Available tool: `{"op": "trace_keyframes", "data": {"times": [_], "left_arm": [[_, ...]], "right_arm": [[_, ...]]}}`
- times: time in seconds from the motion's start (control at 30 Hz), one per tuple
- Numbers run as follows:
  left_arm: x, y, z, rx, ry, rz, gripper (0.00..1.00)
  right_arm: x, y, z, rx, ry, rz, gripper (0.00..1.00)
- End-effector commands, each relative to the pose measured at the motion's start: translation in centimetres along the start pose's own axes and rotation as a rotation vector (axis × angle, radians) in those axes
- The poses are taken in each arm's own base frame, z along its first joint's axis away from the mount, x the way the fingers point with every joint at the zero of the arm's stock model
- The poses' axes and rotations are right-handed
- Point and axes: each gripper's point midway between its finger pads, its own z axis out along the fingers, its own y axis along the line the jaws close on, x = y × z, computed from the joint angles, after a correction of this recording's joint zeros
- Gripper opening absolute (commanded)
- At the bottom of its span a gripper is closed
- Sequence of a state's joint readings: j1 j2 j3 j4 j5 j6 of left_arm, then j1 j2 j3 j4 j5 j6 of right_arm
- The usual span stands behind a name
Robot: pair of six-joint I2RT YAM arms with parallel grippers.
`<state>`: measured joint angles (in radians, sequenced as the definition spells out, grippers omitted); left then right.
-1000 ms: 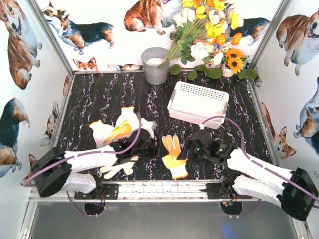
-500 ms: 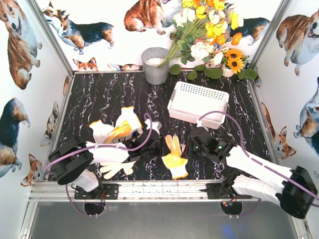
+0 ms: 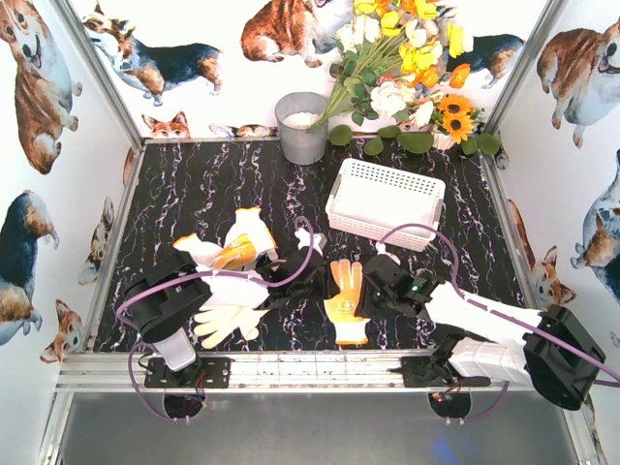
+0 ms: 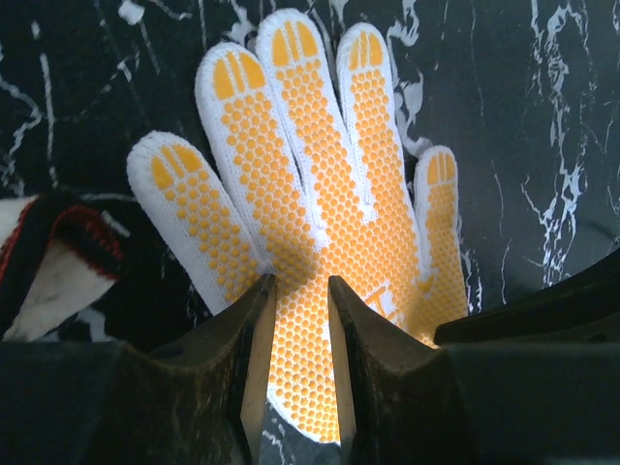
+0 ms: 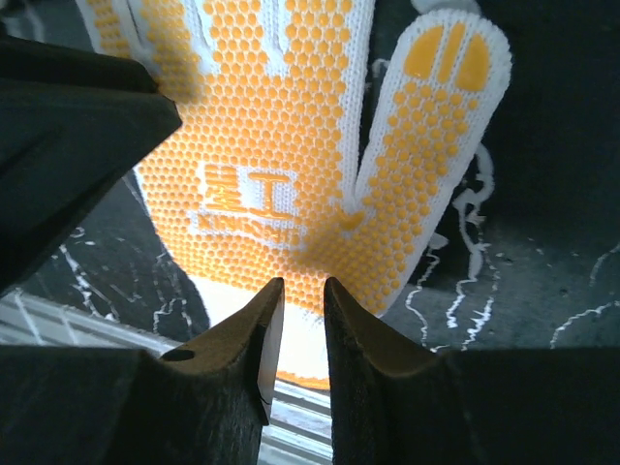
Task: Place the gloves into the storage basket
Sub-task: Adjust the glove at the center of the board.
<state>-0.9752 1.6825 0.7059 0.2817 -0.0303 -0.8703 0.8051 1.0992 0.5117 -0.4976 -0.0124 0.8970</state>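
Observation:
A glove (image 3: 347,294) with a yellow-dotted palm (image 4: 320,194) lies palm up at the front middle of the table, its fingers pointing away from me. My left gripper (image 3: 318,281) comes in from its left, and the narrow jaws (image 4: 298,281) pinch the palm fabric. From the right, my right gripper (image 3: 368,291) has its jaws (image 5: 303,283) narrowed at the glove's lower edge near the white cuff (image 5: 310,334). Further gloves (image 3: 237,250) lie piled at the left, and one cream glove (image 3: 228,325) lies by the front edge. The storage basket (image 3: 386,201) stands behind the right arm.
A grey metal bucket (image 3: 302,126) stands at the back middle, with a bunch of flowers (image 3: 407,68) to its right. The metal front rail (image 3: 320,368) runs just below the glove. A glove cuff with red and black trim (image 4: 58,262) sits left of my left fingers.
Both arms have closed in on the yellow-dotted glove from either side and narrowed their jaws onto it. The glove has shifted slightly away from the front edge.

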Motion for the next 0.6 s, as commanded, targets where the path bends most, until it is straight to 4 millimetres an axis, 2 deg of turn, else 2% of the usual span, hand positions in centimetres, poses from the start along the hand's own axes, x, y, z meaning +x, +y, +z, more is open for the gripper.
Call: {"op": "trace_keyframes", "data": {"times": [0.0, 0.1, 0.27, 0.4, 0.57], "left_arm": [[0.7, 1.1, 1.4, -0.047, 0.025, 0.04, 0.24], [-0.1, 0.3, 2.3, -0.038, 0.019, 0.052, 0.24], [-1.1, 2.2, 2.6, -0.094, 0.004, 0.038, 0.23], [-1.3, 3.5, 2.0, -0.136, 0.008, 0.056, 0.23], [-0.7, 5.6, 1.1, -0.193, 0.017, 0.073, 0.23]], "right_arm": [[-0.9, -1.2, 0.1, 0.06, -0.063, 0.01, 0.28], [-1.1, -2.0, 0.4, 0.103, -0.078, 0.006, 0.29], [-1.9, -2.4, 1.5, 0.142, -0.108, 0.003, 0.29], [-2.8, -1.4, 2.1, 0.129, -0.123, -0.005, 0.29], [-3.3, 1.0, 2.9, 0.055, -0.099, -0.029, 0.32]]}}
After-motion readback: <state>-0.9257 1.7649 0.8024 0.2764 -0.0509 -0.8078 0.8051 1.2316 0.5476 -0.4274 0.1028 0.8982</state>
